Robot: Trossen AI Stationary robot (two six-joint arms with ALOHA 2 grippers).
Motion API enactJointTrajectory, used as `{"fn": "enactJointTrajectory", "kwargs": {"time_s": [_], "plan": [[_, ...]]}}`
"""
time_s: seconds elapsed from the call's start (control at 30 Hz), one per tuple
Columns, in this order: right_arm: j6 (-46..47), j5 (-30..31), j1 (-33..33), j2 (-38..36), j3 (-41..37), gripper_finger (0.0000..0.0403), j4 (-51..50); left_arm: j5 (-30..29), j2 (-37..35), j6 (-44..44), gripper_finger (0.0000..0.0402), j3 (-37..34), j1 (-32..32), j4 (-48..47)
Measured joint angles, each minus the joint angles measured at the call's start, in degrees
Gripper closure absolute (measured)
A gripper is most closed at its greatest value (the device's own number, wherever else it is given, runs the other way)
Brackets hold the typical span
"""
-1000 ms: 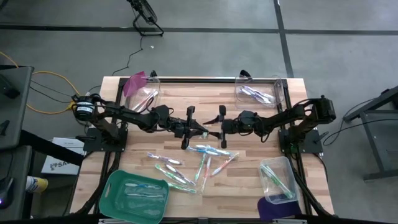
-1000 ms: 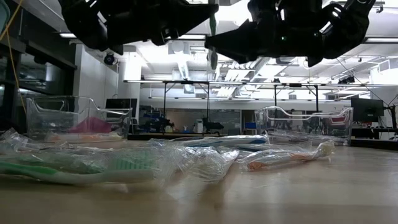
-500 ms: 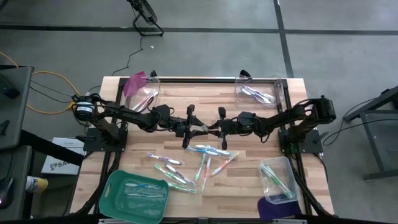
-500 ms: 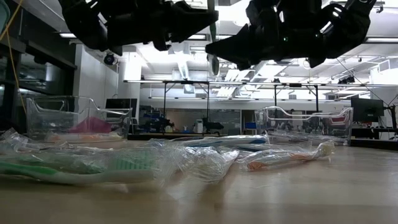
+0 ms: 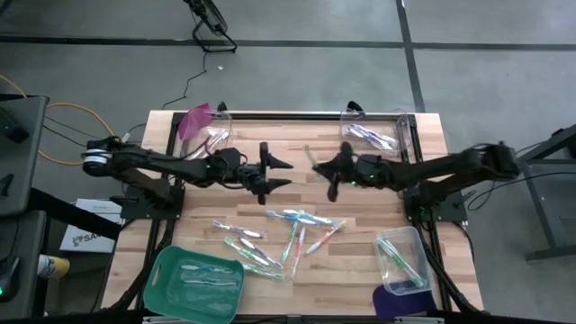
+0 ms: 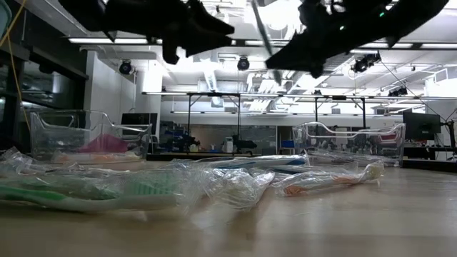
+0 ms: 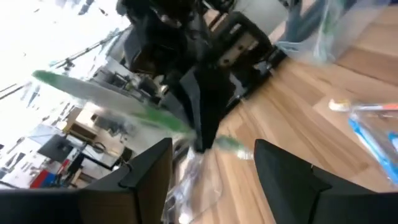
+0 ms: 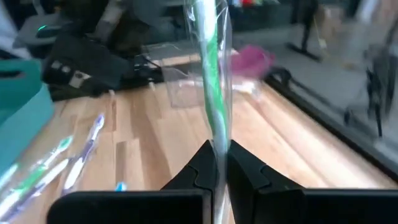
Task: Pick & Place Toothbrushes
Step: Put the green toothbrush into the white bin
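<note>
**Surface.** Pale plank table point(image 5: 360, 279) on a grey floor. The low view shows an open workshop hall behind it.

**Item 1, right gripper** point(image 5: 324, 171). It is raised above the table's middle with its fingers pinched tight on the held toothbrush point(image 8: 212, 93). This is a green-handled brush in a clear wrapper. It stands up out of the closed fingers and is clear of the wood.

**Item 2, left gripper** point(image 5: 277, 173). It faces the right gripper and sits just beside it, not touching. Its jaws stand wide and hold nothing. In its own wrist view the held brush crosses ahead of the gap between its fingers.

**Item 3, loose toothbrushes** point(image 5: 290, 236). These lie below the two grippers and toward the table's near edge. They are wrapped and scattered, and some overlap.

**Item 4, receptacles, outward from the right gripper.**
- The far clear bin point(image 5: 371, 135) is close by on the gripper's far side and holds purple-toned brushes.
- The near clear bin point(image 5: 407, 256) is farther off at the near right corner and shows green contents.
- The pink-lidded bin point(image 5: 209, 133) sits beyond the left gripper.
- The teal tray point(image 5: 162, 270) is at the near left corner, well apart from the right gripper.

**Step in hand (judged).** One brush is secured in the right arm for transport. By colour, the near clear bin looks the likeliest destination. The next move calls for a swing back toward that corner, keeping height over the bin's rim, then a release over its open mouth.

**Room and edges.**
- Bare wood lies between the right gripper and both right-hand bins.
- The scattered pile lies low beneath part of the path.
- The left gripper's nearness is the only crowding.
- The table's right edge and a frame post run close to the near bin.
</note>
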Motion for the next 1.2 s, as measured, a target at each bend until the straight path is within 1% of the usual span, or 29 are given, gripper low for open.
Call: {"fn": "enactJointTrajectory", "kwargs": {"time_s": [0.1,0.27,0.33,0.43,0.53,0.63,0.8,0.93,1.1,1.2], "plan": [[6.4,0.6,0.6,-6.6,0.0,0.0389,-9.8,-0.7,-2.7,0.8,0.0181,0.1,0.0,-4.7],[18.2,-0.4,3.3,-17.2,0.0,0.039,-24.2,-0.8,-4.5,0.9,0.0181,0.1,0.0,-8.4],[23.6,-2.6,4.9,-20.7,0.0,0.039,-29.6,-1.1,-4.5,1.0,0.0181,0.1,0.0,-8.4],[31.8,-7.5,7.4,-24.9,0.0,0.039,-35.9,-1.8,-4.5,1.6,0.0181,0.1,0.0,-8.6],[39.2,-12.5,10.1,-27.7,0.0,0.039,-39.8,-1.9,-4.5,2.5,0.0181,0.1,0.0,-8.5],[46.3,-16.2,13.1,-28.8,0.0,0.039,-41.2,-1.8,-4.5,2.5,0.0181,0.1,0.0,-8.5],[57.9,-22.4,17.4,-28.6,0.0,0.039,-43.8,-1.8,-4.5,2.4,0.0181,0.1,0.0,-8.3],[66.8,-27.2,21.3,-28.4,0.0,0.039,-48.6,-1.8,-4.5,2.4,0.0181,0.1,0.0,-8.3],[78.3,-31.9,26.8,-28.4,0.0,0.039,-54.4,-1.8,-4.5,2.4,0.0181,0.1,0.0,-8.4],[84.7,-32.8,30.6,-28.3,0.0,0.039,-56.9,-1.8,-4.5,2.4,0.0181,0.1,0.0,-8.6]]}}
